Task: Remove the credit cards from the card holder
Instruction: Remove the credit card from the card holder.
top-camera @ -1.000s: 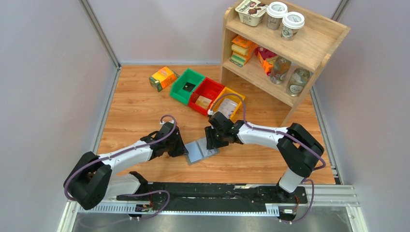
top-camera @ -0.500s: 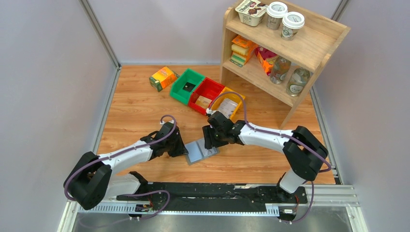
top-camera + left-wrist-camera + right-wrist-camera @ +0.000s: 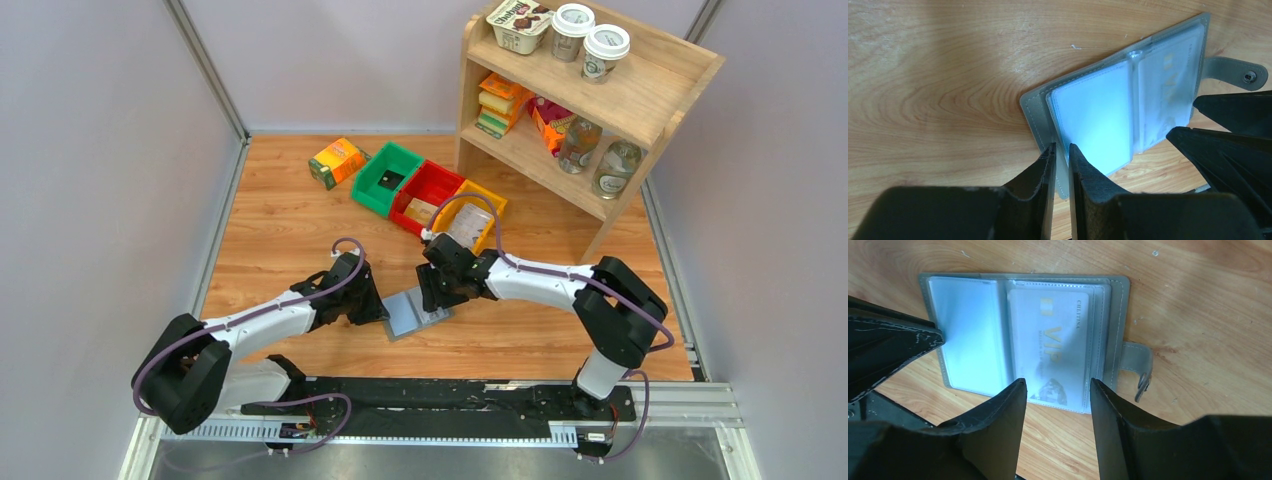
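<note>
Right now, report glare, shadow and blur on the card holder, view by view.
Left wrist view: glare whitens the clear pockets of the card holder, card print barely legible. Right wrist view: sharper, gold VIP lettering on the credit card reads through its sleeve. Top view: even light, soft shadows, holder too small for detail.

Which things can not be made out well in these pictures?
- Right wrist view: how many credit cards lie in the card holder; the stacked cloudy pockets show only one.
- Top view: the holder's pockets, too small and partly covered by the right tool.
- Left wrist view: the holder's lower right corner, behind the right tool.
- Top view: the green bin's contents, too small.
</note>
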`<state>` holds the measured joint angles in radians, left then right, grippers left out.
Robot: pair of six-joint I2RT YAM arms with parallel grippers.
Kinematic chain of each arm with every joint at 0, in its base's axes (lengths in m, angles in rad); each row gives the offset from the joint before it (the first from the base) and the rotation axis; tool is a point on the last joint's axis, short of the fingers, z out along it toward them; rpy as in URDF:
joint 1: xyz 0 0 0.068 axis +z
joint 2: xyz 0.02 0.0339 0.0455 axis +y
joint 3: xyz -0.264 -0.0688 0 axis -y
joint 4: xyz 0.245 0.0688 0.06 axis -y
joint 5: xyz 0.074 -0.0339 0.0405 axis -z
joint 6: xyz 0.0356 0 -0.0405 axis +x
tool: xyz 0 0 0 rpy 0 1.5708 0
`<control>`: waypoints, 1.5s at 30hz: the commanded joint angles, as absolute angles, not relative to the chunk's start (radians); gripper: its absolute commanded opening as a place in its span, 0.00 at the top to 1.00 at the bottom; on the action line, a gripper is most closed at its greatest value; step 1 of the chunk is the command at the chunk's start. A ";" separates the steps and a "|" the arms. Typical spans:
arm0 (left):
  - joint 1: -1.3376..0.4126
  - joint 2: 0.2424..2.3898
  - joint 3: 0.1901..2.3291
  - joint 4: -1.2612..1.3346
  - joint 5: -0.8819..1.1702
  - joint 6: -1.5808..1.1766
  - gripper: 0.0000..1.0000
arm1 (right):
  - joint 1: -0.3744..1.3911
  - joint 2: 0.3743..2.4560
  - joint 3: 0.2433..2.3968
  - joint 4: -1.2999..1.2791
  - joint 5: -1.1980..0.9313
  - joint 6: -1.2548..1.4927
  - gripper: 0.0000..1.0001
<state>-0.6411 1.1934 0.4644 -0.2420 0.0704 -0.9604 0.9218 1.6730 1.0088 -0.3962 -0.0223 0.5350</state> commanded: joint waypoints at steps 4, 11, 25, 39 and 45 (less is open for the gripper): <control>-0.646 1.192 0.463 -0.222 0.075 -0.965 0.77 | 0.923 1.706 1.045 -0.394 0.000 0.543 0.48; -0.646 1.192 0.463 -0.224 0.077 -0.965 0.78 | 0.927 1.695 1.034 -0.370 -0.035 0.541 0.50; -0.646 1.196 0.465 -0.219 0.080 -0.965 0.78 | 0.931 1.600 1.048 -0.360 -0.094 0.538 0.49; -0.646 1.172 0.454 -0.219 0.058 -0.979 0.78 | 0.989 1.629 1.057 -0.221 -0.282 0.517 0.53; -0.646 1.161 0.448 -0.219 0.052 -0.986 0.78 | 1.003 1.704 1.087 -0.169 -0.350 0.529 0.54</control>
<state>-0.6411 1.1912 0.4587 -0.2390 0.0620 -0.9684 0.9939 1.6531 1.0313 -0.2504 -0.2810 0.5270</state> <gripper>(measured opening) 0.225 0.463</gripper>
